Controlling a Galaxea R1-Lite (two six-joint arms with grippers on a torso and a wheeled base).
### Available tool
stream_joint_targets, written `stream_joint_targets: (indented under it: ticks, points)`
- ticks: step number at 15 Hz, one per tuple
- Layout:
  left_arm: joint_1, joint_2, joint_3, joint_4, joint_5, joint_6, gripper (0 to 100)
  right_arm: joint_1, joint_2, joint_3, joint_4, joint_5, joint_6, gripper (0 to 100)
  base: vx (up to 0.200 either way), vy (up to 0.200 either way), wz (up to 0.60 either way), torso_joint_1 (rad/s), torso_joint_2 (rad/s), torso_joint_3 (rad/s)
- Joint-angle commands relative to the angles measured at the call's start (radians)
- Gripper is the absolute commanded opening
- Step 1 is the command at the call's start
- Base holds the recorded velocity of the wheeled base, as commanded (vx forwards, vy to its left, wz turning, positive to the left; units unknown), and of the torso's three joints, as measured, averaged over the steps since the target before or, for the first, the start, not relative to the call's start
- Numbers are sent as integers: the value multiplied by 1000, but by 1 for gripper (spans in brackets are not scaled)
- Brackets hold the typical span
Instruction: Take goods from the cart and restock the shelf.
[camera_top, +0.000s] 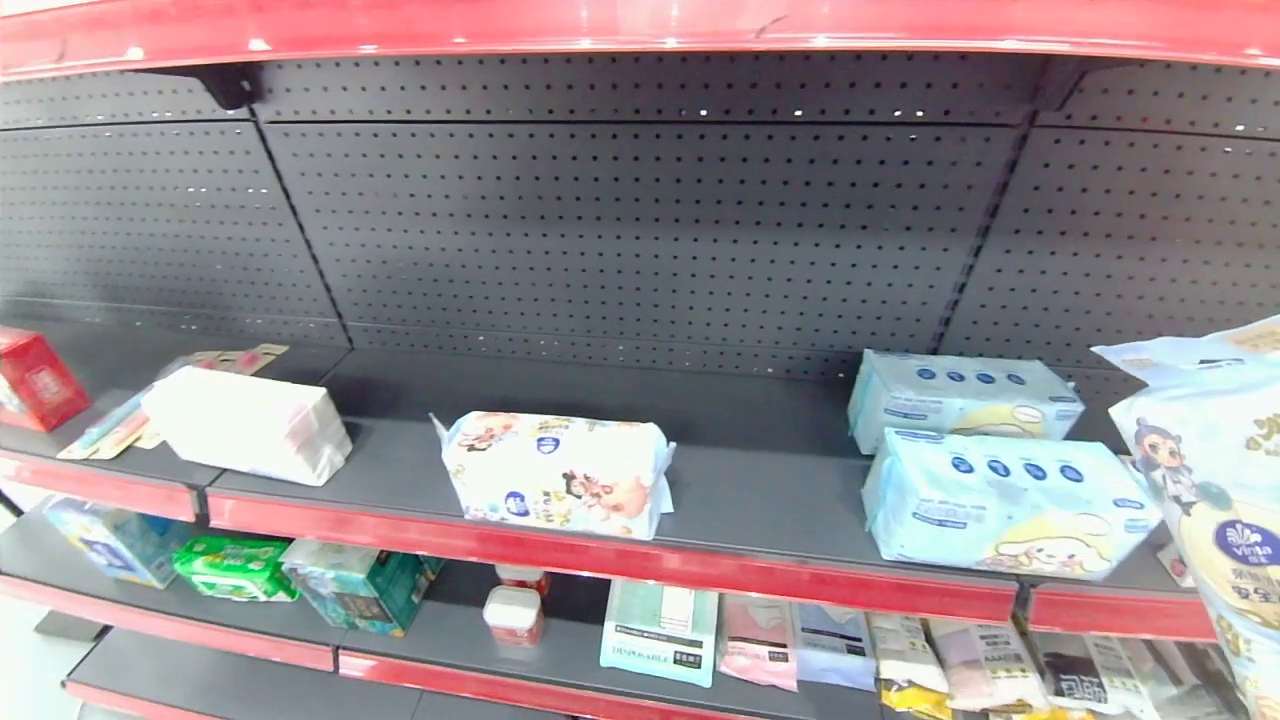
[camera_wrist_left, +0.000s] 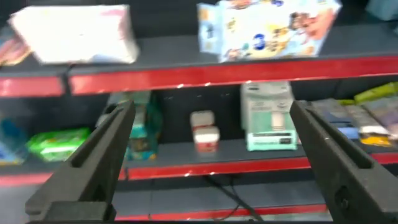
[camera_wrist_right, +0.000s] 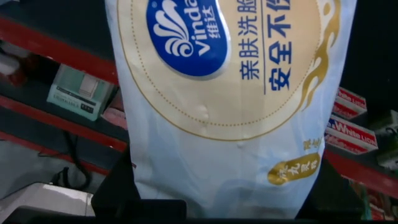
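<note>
Nearest, on the right: right gripper (camera_wrist_right: 227, 202) clamped on a big white tissue bag (camera_top: 1215, 500), held up near the right end of the shelf (camera_top: 760, 480); left gripper (camera_wrist_left: 211, 174) spread wide, nothing in it. Looks like the placing step, bag in hand but not yet down. Next, likely: lift over the red lip (camera_top: 620, 565) and set into the bare stretch between the cartoon pack (camera_top: 555, 475) and the blue packs (camera_top: 1005, 505), knocking neither.
</note>
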Motion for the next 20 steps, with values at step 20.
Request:
stream_joint_targets:
  ticks: [20]
  points:
    - [2, 2, 31, -74, 208, -41, 100, 144, 566, -295, -204, 164, -65, 0, 0, 0, 90, 1, 1, 0]
